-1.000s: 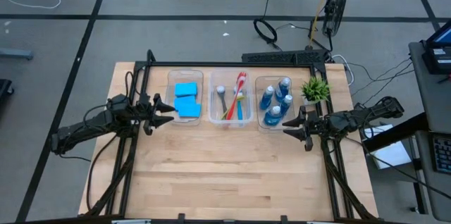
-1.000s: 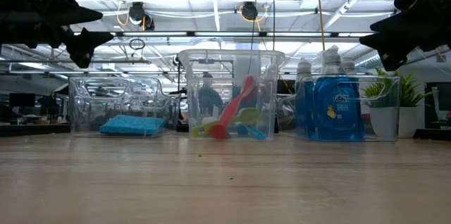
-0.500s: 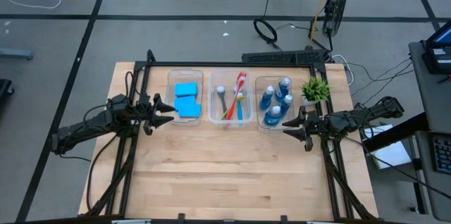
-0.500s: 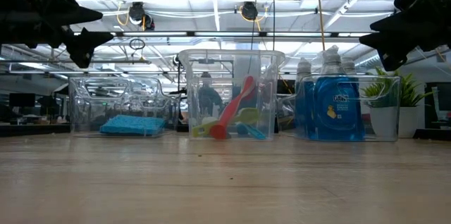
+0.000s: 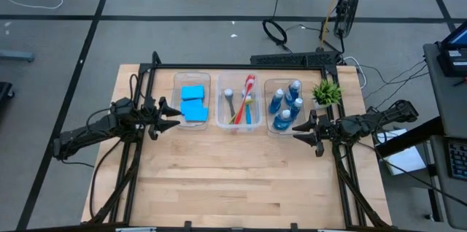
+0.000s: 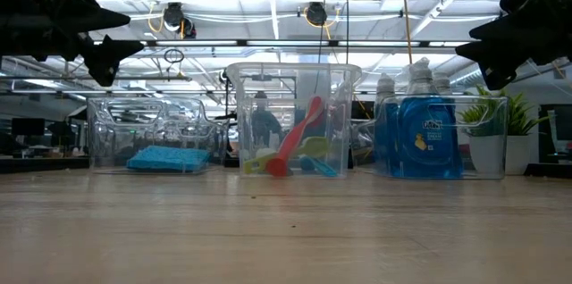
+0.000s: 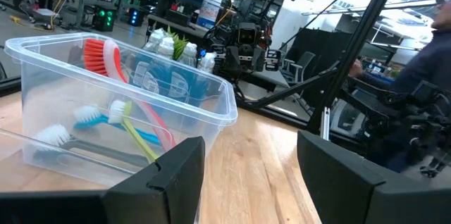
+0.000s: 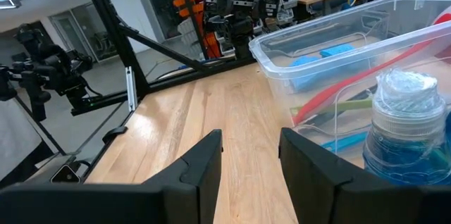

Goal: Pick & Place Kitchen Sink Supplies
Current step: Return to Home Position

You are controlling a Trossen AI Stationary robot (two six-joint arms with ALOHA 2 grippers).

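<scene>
Three clear bins stand in a row at the table's far side. The left bin holds the blue sponges (image 5: 192, 103). The middle bin holds the brushes (image 5: 243, 101), with the red one (image 6: 297, 137) leaning up against the wall. The right bin holds the blue bottles (image 5: 286, 103) with white caps. My left gripper (image 5: 174, 117) hovers open, above the table just left of the sponge bin. My right gripper (image 5: 298, 131) hovers open at the near right corner of the bottle bin. Both are empty.
A small green potted plant (image 5: 326, 92) stands right of the bottle bin, beside my right arm. The wooden table (image 5: 233, 174) stretches wide in front of the bins. Black frame rails (image 5: 139, 152) run along both sides. Cables and a fan lie on the floor beyond.
</scene>
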